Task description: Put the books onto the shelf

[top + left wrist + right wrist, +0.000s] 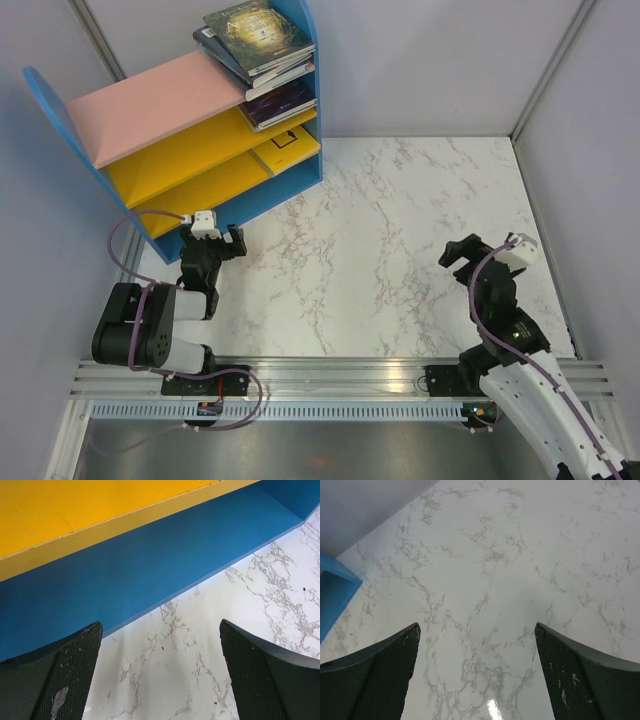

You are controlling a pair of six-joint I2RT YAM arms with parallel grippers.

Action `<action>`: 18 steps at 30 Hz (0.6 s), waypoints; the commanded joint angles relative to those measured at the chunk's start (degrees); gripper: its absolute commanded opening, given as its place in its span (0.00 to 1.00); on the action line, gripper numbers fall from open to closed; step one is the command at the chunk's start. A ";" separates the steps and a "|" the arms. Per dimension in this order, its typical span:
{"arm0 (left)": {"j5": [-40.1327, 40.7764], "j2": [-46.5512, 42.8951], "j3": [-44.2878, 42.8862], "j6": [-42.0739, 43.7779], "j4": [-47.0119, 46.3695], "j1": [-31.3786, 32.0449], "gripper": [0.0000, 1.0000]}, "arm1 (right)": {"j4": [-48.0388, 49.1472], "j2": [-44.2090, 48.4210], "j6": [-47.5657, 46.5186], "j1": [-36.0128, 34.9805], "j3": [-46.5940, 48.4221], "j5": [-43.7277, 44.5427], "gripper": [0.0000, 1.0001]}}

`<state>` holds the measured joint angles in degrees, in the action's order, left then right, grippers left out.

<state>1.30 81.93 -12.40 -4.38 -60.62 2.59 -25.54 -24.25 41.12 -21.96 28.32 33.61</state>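
Books (258,45) piled at the shelf (160,110) right end (top two boards), worktop (400,260) far-left corner. Left gripper (159,645) and right gripper (477,645) both wide, holding nothing.

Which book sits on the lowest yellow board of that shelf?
The plain yellow book, nearly blending into the bottom board. The others are darker and lie higher up, with a dark green-gold book topping the pile.

A white, grey-veined marble table (400,220) is closed in by pale grey walls (430,60) at its left, far and right edges, with metal posts (548,70) at the far corners. A metal rail (340,375) runs along the near edge; soft glare (492,707) lies on the marble.
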 commanded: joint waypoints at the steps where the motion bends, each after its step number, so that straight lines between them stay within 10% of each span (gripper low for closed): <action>1: 0.19 -0.10 0.01 3.24 -4.68 -0.22 1.00 | 23.21 -1.93 -19.88 -0.19 -7.37 -4.05 0.98; 9: 0.19 -0.02 0.01 3.24 -4.77 -0.22 1.00 | 40.02 -18.37 -38.28 1.82 -12.31 -8.53 0.98; 18: 0.19 -0.02 0.10 3.24 -4.77 -0.22 1.00 | 73.16 -40.48 -38.30 9.73 -19.45 -14.53 0.98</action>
<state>1.28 81.93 -12.40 -4.38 -61.19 2.59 28.58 -58.24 5.48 -14.15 8.97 23.07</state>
